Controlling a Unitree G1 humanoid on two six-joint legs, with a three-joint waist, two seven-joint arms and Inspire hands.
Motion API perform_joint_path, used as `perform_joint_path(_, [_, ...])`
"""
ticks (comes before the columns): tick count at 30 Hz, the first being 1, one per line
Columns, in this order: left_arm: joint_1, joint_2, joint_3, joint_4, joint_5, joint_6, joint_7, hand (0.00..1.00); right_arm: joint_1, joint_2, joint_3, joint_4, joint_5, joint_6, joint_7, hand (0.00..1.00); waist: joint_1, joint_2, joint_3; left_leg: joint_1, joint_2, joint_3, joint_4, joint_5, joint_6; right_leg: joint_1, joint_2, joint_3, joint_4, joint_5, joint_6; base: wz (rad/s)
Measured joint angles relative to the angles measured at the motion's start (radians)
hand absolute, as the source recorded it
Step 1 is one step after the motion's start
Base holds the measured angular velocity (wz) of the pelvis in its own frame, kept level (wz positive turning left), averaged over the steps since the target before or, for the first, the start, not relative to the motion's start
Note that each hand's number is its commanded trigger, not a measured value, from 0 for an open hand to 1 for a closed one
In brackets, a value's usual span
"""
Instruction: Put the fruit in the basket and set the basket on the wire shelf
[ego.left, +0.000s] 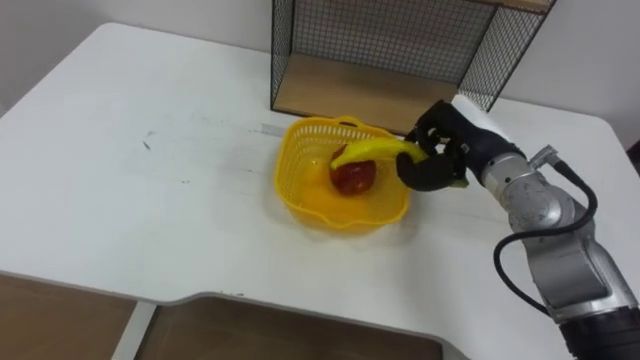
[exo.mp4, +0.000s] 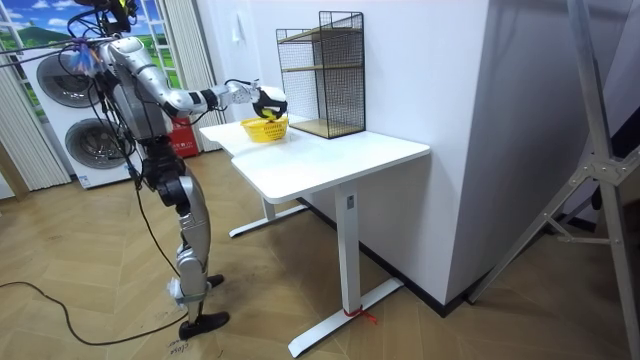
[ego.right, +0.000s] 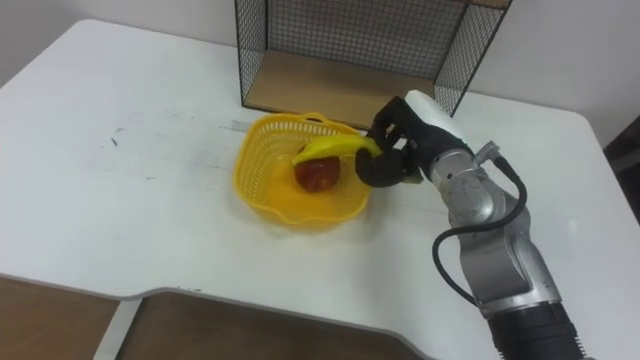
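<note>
Right hand (ego.left: 437, 152) around smooth curved banana (ego.left: 372, 150)

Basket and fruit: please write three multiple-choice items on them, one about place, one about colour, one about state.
1. Where does the basket stand? A on the table before the wire shelf; B on the shelf's board; C on the floor.
2. What colour is the round fruit in it? A green; B red; C orange.
3. How is the right hand? A open, flat; B shut on the banana; C shut, empty.
Answers: 1 A, its base rests on the white top; 2 B, dark red shows under the banana; 3 B, the hand curls round the banana's end.
</note>
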Motion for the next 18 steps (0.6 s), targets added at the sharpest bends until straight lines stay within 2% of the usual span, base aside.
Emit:
perform_joint_path(6, [0.000, 0.000, -0.001, -0.003, 0.000, 0.001, 0.002, 0.00, 0.000, 0.003, 0.002, -0.016, -0.008, 0.004, 0.009, 1.00, 0.005, 0.002, 0.0012, -0.001, 0.000, -0.003, -0.004, 0.000, 0.000, -0.001, -0.001, -0.011, 0.000, 0.000, 0.000, 0.01])
perform_joint_path(12, [0.000, 0.000, -0.001, -0.003, -0.001, 0.001, 0.003, 0.00, 0.000, 0.026, 0.003, -0.016, -0.008, 0.010, 0.009, 1.00, 0.005, 0.001, 0.0015, -0.001, 0.000, -0.005, -0.004, 0.000, 0.000, 0.000, -0.001, -0.019, 0.000, 0.000, 0.000, 0.00])
perform_joint_path(18, [0.000, 0.000, -0.003, -0.003, 0.000, 0.001, 0.003, 0.00, -0.001, 0.027, 0.003, -0.016, -0.008, 0.010, 0.009, 1.00, 0.006, -0.002, 0.0030, -0.001, -0.001, -0.007, -0.003, 0.000, 0.000, 0.002, -0.001, -0.020, 0.000, 0.000, 0.000, 0.00])
